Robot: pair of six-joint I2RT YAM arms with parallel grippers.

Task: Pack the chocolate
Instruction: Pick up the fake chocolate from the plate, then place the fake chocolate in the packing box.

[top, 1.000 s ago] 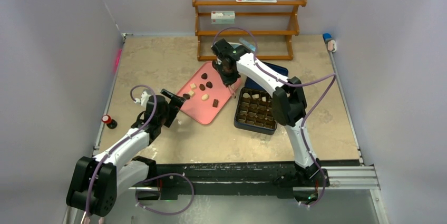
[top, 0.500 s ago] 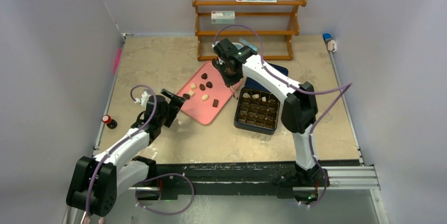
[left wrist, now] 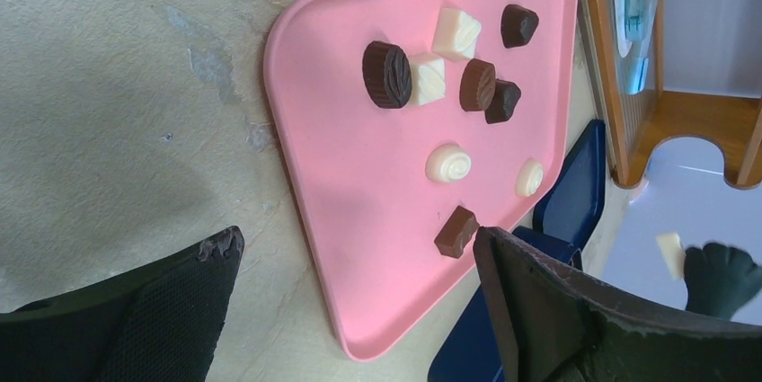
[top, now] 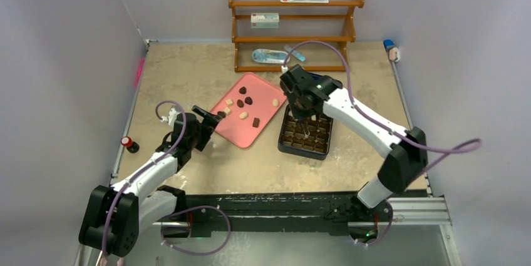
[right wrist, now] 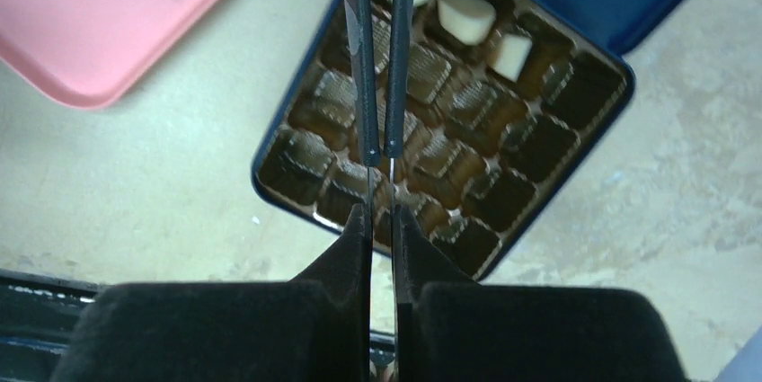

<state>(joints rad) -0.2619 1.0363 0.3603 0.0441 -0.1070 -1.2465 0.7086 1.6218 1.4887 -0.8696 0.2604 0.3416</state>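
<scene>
Our right hand [top: 305, 117] is squeezed shut on thin tongs [right wrist: 358, 58], likely because the pieces are too small for its fingers. It hangs over the dark box [top: 316, 143] in the middle of the worktop [top: 188, 72]. We cannot tell if the tongs carry a piece. Most chocolate [left wrist: 449, 164] lies on the pink tray [left wrist: 341, 247] just left of the box. Three white ones sit in the box's far row. Our left hand [top: 210, 116] is wide open and empty by the tray's left corner.

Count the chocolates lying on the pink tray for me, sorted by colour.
Dark brown chocolates: 5
Cream-white chocolates: 4
Total on the pink tray: 9
</scene>
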